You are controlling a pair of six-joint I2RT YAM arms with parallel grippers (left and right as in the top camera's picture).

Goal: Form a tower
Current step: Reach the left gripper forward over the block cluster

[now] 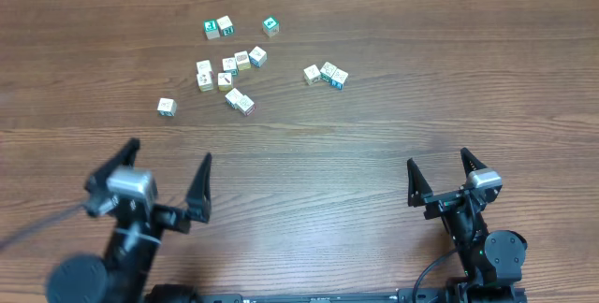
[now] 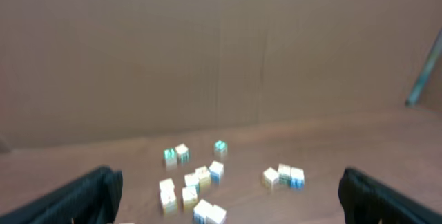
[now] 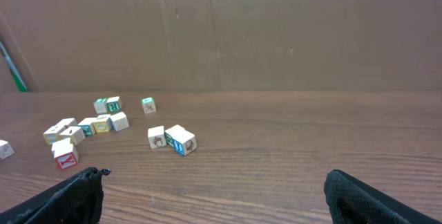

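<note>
overhead — left end effector (image 1: 168, 151) and right end effector (image 1: 438, 158) spread wide — cubes (image 1: 229, 64) lie scattered beyond.

Left wrist view blurred all over; cubes (image 2: 202, 176) soft, prints unreadable; left gripper (image 2: 224, 182) fingers cut by bottom edge; right gripper (image 3: 214, 179) likewise; outermost cube (image 3: 3, 149) clipped at right wrist view's left edge; overhead prints too small to read.

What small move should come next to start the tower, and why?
Probably extend the left gripper toward the lone cube: it and the right gripper stand open and empty, and that cube sits nearest, apart from the other cubes.
</note>
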